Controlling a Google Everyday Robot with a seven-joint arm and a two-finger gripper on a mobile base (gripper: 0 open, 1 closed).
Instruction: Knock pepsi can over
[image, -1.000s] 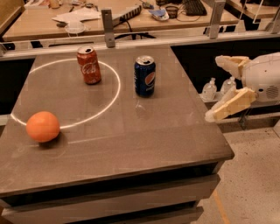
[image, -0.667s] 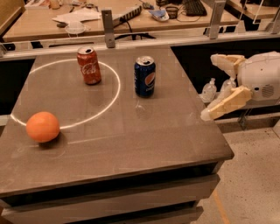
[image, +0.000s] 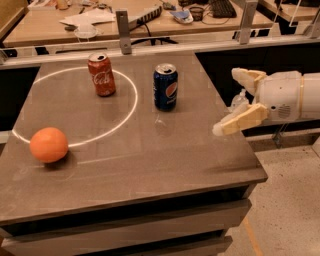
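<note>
Grey-brown tabletop (image: 150, 170) fills most of the view, seen from above and in front, with drawer-like fronts below its near edge. A thin white ring (image: 133, 102) is marked on the left half of the surface.

The pepsi can (image: 165, 87) stands upright toward the back of the table, a little right of centre and just outside the ring's right arc. It is dark blue with the round red, white and blue logo facing the camera, and its silver top is up. Nothing touches it.

A red cola can (image: 101, 74) with white script stands upright inside the ring, to the left of the pepsi can and clearly apart from it. An orange (image: 48, 144) rests at the near left, on the ring's line.

My gripper (image: 225, 102) comes in from the right side of the view on a white arm (image: 292, 95). It hovers at the table's right edge, to the right of the pepsi can and slightly nearer the camera, with bare tabletop between them. Its two tan fingers (image: 242, 120) are spread wide apart, one higher and farther back, one lower and reaching toward the table. They grip nothing.

Behind the table runs a metal rail (image: 165, 47) with upright posts. Beyond it is a wooden desk (image: 45, 25) with papers (image: 90, 17) and a dark keyboard (image: 222, 7). A speckled floor (image: 287, 200) shows at the lower right.
</note>
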